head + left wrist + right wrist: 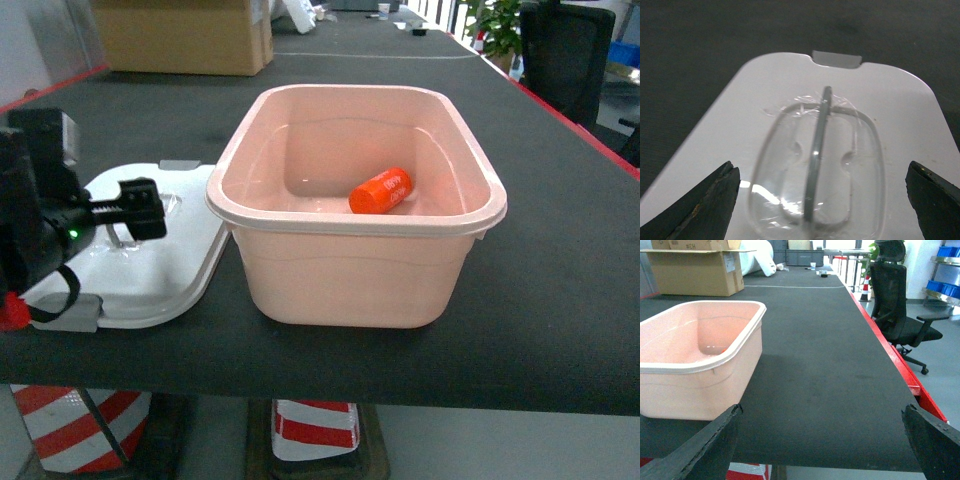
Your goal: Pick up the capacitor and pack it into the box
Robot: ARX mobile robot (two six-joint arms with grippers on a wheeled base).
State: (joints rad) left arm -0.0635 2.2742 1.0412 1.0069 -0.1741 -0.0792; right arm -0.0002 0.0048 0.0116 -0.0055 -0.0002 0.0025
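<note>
One capacitor (381,191) already lies inside the box (440,290); the lid (900,110) sits directly beneath the spread-open left gripper (820,210) (box at three o'clock); right gripper (820,450) likewise open, empty.

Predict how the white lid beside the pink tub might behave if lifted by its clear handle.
The lid looks thin and flat, so probably light. Its glossy clear centre may be slippery. Gripped at that narrow handle, it could tilt.

Capacitor (381,190) inside pink box (350,270)
</note>
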